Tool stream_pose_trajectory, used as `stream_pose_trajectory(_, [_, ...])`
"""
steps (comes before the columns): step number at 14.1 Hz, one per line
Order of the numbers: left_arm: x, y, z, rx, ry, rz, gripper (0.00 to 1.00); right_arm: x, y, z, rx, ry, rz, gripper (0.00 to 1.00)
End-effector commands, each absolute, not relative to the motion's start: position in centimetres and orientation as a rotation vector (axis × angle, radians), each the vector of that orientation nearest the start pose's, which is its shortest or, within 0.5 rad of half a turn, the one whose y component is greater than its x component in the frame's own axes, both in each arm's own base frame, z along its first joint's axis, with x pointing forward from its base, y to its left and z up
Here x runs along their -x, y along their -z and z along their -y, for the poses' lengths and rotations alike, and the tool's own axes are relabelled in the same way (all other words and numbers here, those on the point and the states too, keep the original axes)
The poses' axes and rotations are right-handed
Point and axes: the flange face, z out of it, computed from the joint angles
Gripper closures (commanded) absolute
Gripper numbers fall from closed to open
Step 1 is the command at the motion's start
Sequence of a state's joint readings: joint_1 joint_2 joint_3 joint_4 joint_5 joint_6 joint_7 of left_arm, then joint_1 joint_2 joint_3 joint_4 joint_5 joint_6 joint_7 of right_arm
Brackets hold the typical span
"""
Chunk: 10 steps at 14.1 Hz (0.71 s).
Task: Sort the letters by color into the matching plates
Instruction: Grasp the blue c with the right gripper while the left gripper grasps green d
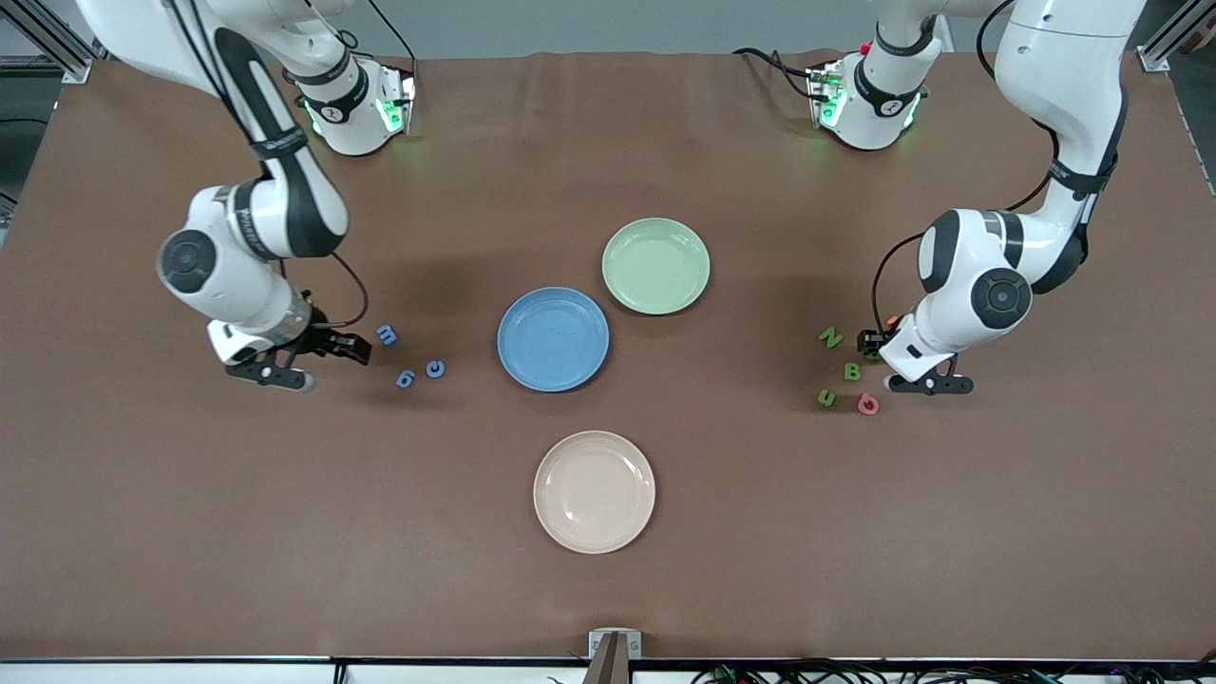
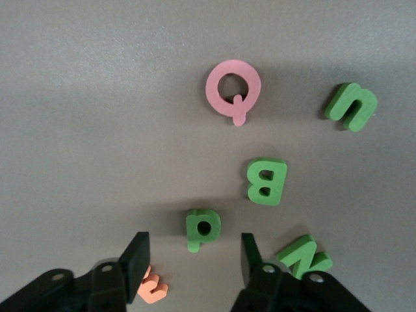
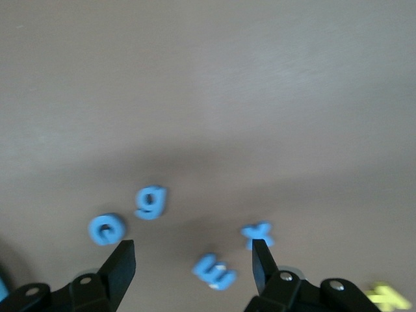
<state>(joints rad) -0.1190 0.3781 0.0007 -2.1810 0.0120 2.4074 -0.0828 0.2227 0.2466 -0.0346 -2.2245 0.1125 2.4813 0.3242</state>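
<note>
The blue plate (image 1: 553, 338) and the pale green plate (image 1: 656, 265) lie mid-table, both bare. Blue letters (image 1: 387, 333) (image 1: 406, 379) (image 1: 435, 369) lie toward the right arm's end. My right gripper (image 1: 353, 349) (image 3: 193, 260) is open, still well above the table, with no letter between its fingers. Green letters (image 1: 830, 336) (image 1: 852, 371) (image 1: 826, 398) lie toward the left arm's end. My left gripper (image 1: 869, 344) (image 2: 195, 257) is open just short of a green p (image 2: 203, 227).
A beige plate (image 1: 594, 491) lies nearer the front camera than the blue one. A pink Q (image 2: 233, 89) (image 1: 867, 405) and an orange letter (image 2: 153, 288) lie among the green letters. A yellow letter (image 3: 385, 296) lies beside the blue ones.
</note>
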Motion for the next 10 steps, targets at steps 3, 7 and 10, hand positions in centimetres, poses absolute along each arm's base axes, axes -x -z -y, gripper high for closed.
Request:
stream_pose_trajectory(3, [-54.0, -19.1, 6.6, 3.1, -0.22, -0.082, 0.38, -54.9, -22.9, -14.5, 3.053, 0.006, -0.407, 0.19])
stream_pose_trajectory(7, [-53.9, -18.2, 6.7, 3.099, -0.227, -0.087, 0.38, -55.8, -21.4, -15.0, 3.06, -0.011, -0.412, 0.22])
stream_pose_trajectory(10, [-53.8, -17.2, 6.8, 3.1, -0.222, -0.088, 0.4, -56.1, -19.8, -14.9, 3.061, 0.008, -0.417, 0.23])
